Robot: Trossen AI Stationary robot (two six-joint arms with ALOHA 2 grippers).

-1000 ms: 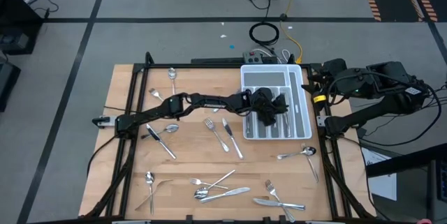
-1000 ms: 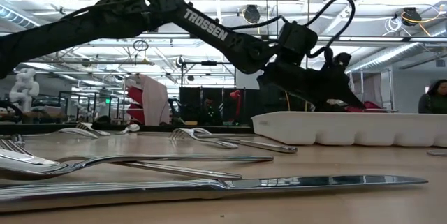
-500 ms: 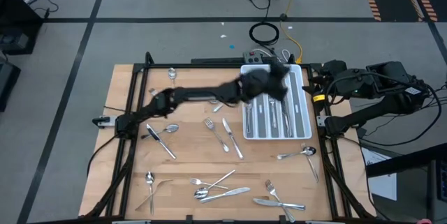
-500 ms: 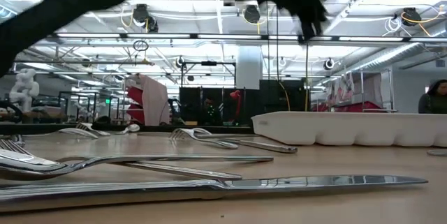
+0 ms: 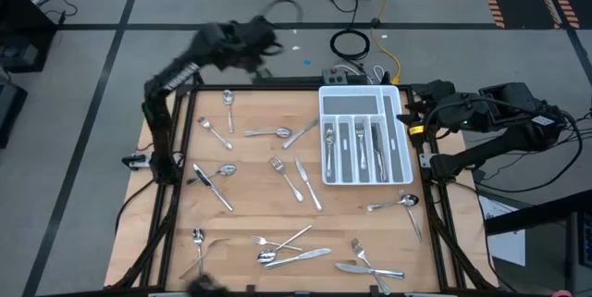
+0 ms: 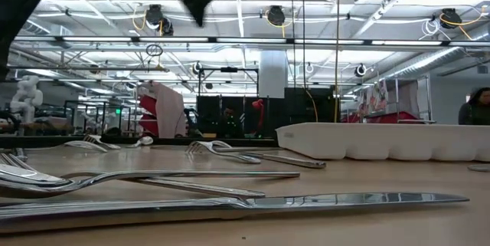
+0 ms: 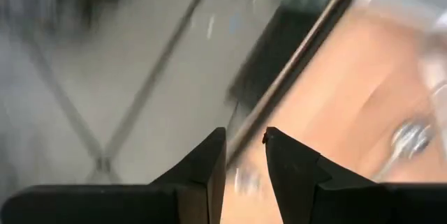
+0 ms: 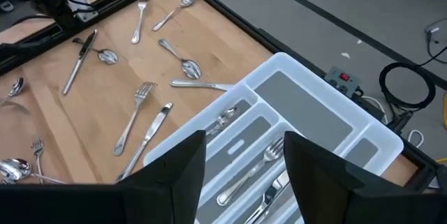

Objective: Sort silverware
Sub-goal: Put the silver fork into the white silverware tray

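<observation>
Many pieces of silverware (image 5: 294, 179) lie scattered over the wooden table (image 5: 259, 214), forks, spoons and knives spread from the far left corner to the near edge, while several more already rest in the long slots of the white tray (image 5: 363, 136) at the far right. The left gripper (image 5: 262, 40) is raised high beyond the table's far left edge, over the grey floor; its fingers (image 7: 209, 165) stand a little apart with nothing between them (that wrist view is smeared, yet the gap is plain). The right gripper (image 5: 414, 112) waits just right of the tray's far end, its fingers (image 8: 183, 158) spread and empty, looking down on the tray and the loose pieces beyond it.
</observation>
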